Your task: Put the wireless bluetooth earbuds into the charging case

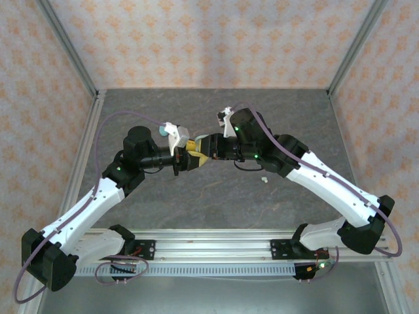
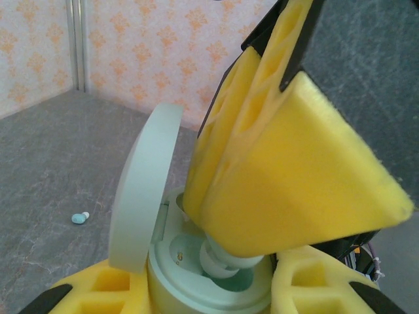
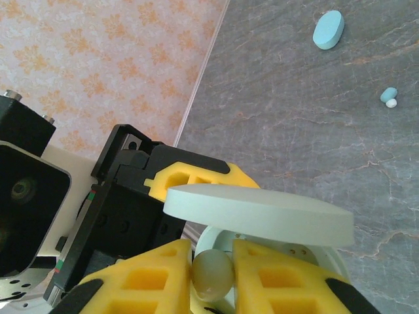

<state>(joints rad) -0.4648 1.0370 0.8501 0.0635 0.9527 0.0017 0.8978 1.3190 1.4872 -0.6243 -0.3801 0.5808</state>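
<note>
Top external: we see the two arms meeting tip to tip over the bench point(image 1: 216, 196), with a stray earbud point(image 1: 264, 178) lying to their right.

Left wrist: the left jaws stand nearly closed, clamping the mint case point(image 2: 163, 281) from both sides. Its lid point(image 2: 141, 196) stands open on the case's left. The right arm's yellow fingers point(image 2: 294, 163) reach down from above the case, and a pale earbud point(image 2: 222, 260) sits under their tips, at the case's well. A blue earbud point(image 2: 80, 218) lies far left of the case.

Right wrist: the right jaws are narrow, pinching the pale earbud just in front of the case, below the lid.

We judge seating is in hand. We would hold the case level, line the bud up with its socket, press gently, then part the jaws only slightly, clear of the lid.
</note>
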